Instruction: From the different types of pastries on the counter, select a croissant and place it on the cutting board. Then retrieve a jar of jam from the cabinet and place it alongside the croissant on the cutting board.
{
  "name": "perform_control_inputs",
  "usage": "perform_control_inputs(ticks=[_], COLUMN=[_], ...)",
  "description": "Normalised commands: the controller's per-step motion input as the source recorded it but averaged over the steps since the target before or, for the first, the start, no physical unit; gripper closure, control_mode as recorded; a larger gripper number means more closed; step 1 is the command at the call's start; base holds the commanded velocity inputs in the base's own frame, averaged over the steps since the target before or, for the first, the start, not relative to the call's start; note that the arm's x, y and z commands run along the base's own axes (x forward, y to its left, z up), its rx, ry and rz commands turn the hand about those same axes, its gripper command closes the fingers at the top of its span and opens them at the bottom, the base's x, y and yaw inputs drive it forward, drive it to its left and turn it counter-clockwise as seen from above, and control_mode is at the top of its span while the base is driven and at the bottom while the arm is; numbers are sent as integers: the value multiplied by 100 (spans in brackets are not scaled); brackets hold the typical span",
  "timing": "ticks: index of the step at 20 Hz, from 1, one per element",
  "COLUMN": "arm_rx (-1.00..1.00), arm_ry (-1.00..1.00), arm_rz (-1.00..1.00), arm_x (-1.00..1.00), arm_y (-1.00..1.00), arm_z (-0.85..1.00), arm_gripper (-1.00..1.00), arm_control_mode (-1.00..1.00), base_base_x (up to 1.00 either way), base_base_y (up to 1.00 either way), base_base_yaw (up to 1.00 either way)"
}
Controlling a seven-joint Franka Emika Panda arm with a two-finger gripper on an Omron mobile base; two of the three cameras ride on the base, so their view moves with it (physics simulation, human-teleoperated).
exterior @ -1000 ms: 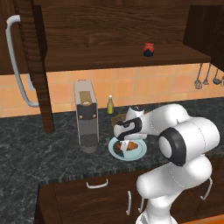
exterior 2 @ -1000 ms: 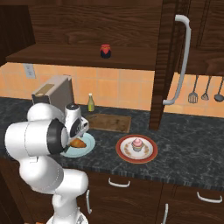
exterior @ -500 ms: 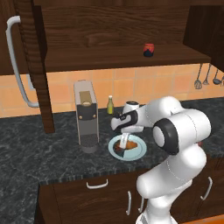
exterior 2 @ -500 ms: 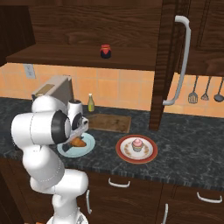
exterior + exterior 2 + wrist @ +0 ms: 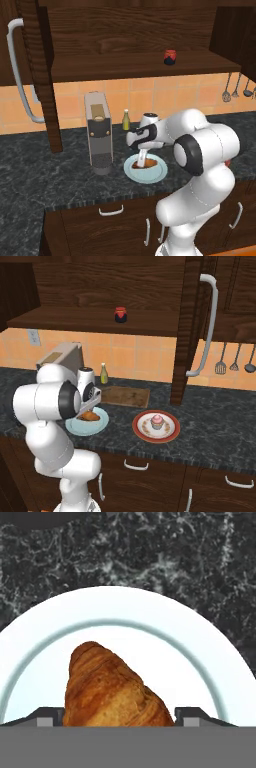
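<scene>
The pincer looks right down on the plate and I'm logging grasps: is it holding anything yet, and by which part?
Cannot tell. The pincer straddles the croissant's middle on the light-blue plate, but contact is hidden.

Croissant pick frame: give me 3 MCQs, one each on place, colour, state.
1. Where does the croissant lie?
A. on the cutting board
B. on the light-blue plate
C. on the shelf
2. What colour is the lid of the jar of jam?
A. red
B. white
C. green
3. How do the gripper fingers stand?
A. shut with nothing between them
B. spread, one on each side of the croissant
C. holding the bottle

Key: 1 B, it rests on the light-blue plate. 2 A, a red lid on the dark jar. 3 B, the hand view shows a tip on each side of the pastry.
</scene>
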Motion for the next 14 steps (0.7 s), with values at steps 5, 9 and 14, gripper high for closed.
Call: perform_control_inputs(ticks=[5, 9, 14], arm_rx=[1, 0, 0], arm_ry=[1, 13, 12], arm_rz=[0, -1, -1], arm_x=[13, 45, 40], arm_y=[-18, -5, -4], arm_z=[17, 23, 29], arm_gripper=[100, 100, 100], arm_control_mode=[-100, -100, -100], base_base_x=[0, 0, 0], base_base_y=[0, 0, 0], base_base_yaw=[0, 0, 0])
